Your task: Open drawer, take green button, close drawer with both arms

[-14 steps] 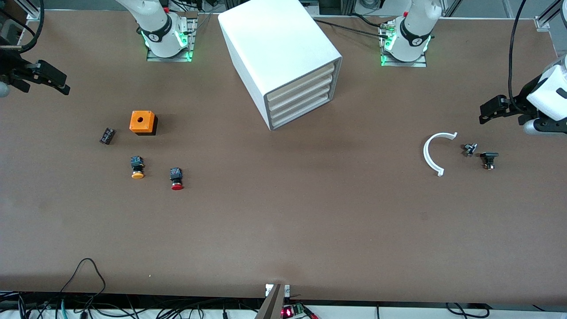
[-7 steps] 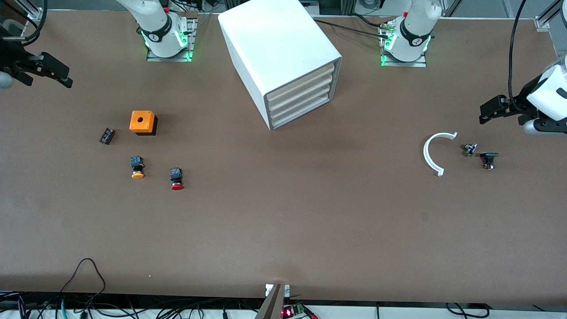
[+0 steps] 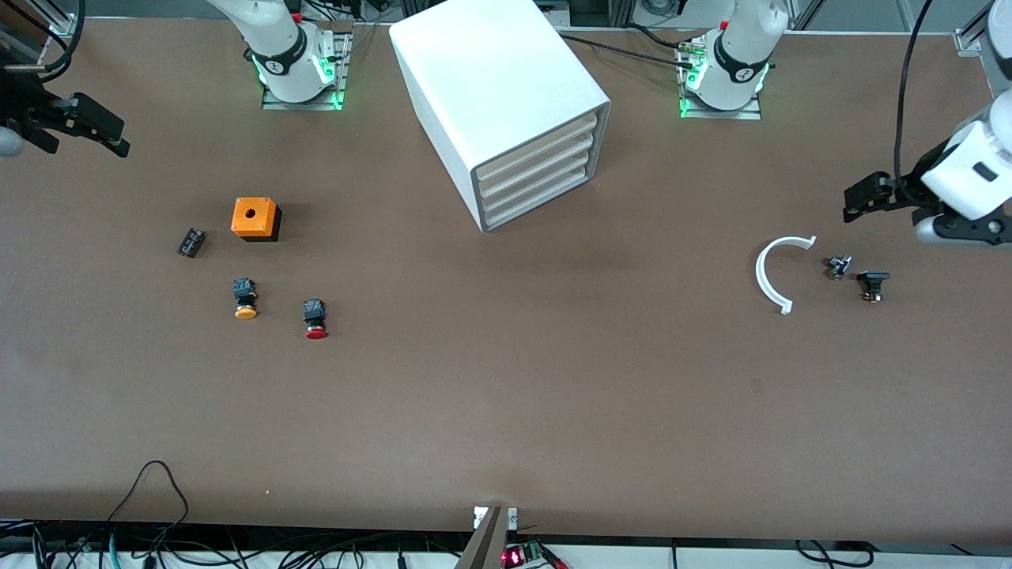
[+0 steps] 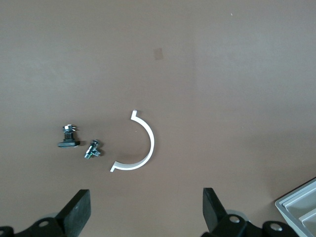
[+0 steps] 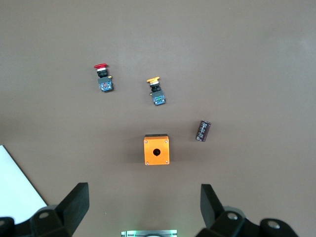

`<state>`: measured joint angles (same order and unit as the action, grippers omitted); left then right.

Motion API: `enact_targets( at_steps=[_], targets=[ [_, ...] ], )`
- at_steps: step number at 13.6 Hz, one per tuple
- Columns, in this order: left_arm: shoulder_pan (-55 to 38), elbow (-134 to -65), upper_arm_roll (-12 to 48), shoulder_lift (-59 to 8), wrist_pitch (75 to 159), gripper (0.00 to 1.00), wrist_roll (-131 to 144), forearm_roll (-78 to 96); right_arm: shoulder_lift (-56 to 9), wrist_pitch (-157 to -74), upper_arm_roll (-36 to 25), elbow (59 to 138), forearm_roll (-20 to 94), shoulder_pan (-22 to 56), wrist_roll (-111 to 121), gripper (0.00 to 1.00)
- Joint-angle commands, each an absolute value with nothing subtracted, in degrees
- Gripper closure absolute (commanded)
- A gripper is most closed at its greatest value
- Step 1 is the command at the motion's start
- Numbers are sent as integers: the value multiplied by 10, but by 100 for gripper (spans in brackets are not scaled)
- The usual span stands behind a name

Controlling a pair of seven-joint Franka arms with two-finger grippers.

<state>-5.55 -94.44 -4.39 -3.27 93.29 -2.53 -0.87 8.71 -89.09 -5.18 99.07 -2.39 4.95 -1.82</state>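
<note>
The white cabinet [image 3: 506, 95] stands between the arms' bases, and all four of its drawers are shut. The lowest drawer [image 3: 538, 207] is flush with the cabinet front. The green-capped button is hidden. My left gripper [image 3: 854, 201] is open and empty, up over the table at the left arm's end, above the small parts; in the left wrist view [image 4: 146, 212] its fingers stand wide apart. My right gripper [image 3: 120, 142] is open and empty, up over the right arm's end of the table; it also shows in the right wrist view [image 5: 144, 207].
Toward the right arm's end lie an orange box [image 3: 254, 217], a black component [image 3: 190, 242], a yellow-orange-capped button [image 3: 245, 299] and a red-capped button [image 3: 315, 318]. Toward the left arm's end lie a white curved piece [image 3: 771, 273] and two small bolt parts [image 3: 838, 266], [image 3: 872, 284].
The left gripper has shifted a little toward the cabinet and the arms' bases. The right gripper shifted slightly toward the arms' bases a second ago and has since held still.
</note>
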Motion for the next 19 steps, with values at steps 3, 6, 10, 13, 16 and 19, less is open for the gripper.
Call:
enact_targets(
  at_steps=[3,6,10,13,16,19],
  targets=[
    [-61,-947,0,-98,931,0,-36,12,89,-899,-52,998,-19,51,-20,0],
    [-61,-960,11,-158,932,0,-46,45,75,-902,-51,984,-19,54,-20,0],
    [-54,-976,11,-218,933,0,-101,202,55,-904,-50,975,-14,71,-21,0],
    [-54,-1037,11,-256,935,0,-156,376,7,-904,-50,962,-18,90,-20,0],
    [-61,-1089,35,-284,936,0,-264,476,-40,-901,-51,935,-16,91,-12,0],
    [-69,-1135,68,-314,944,0,-336,524,-43,-900,-51,937,-14,92,-12,0]
  ],
)
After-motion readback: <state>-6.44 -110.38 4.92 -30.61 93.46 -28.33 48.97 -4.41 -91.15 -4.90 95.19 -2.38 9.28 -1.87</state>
